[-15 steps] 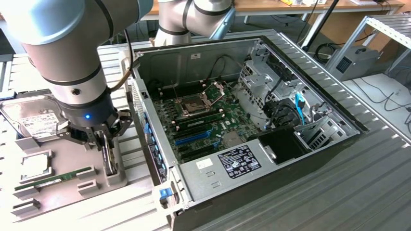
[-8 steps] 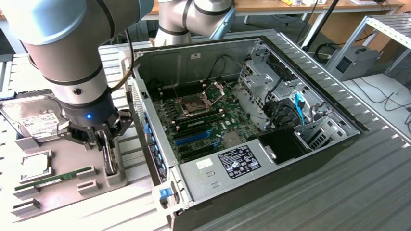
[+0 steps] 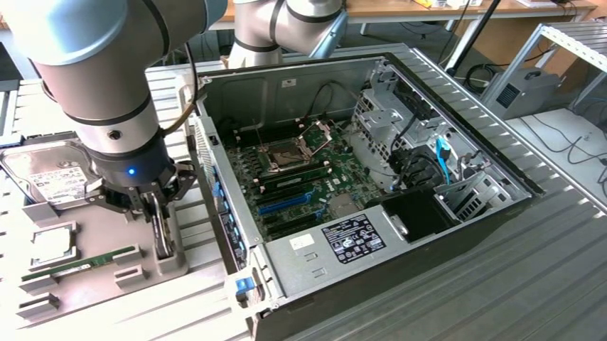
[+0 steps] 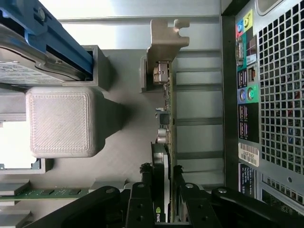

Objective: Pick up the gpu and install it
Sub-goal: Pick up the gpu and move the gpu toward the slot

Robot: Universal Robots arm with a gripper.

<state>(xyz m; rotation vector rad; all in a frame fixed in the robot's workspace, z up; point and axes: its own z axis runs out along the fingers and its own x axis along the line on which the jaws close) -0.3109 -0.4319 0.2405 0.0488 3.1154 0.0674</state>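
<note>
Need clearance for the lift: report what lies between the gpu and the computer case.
Nothing: a bare strip of slatted table separates the gpu from the computer case, seen in the wrist view.

The claw (image 4: 160,172) is clamping both faces of the gpu (image 4: 168,114), which is standing on edge in a grey holder (image 4: 128,152). The computer case (image 4: 275,95) is sitting just beside it, the hard drive (image 4: 23,66) opposite.

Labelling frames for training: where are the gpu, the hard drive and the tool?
gpu (image 4: 166,114), wrist view, card's thin edge.
hard drive (image 3: 50,179), exterior view, white label.
tool (image 4: 163,170), wrist view, midway between its fingertips.
</note>
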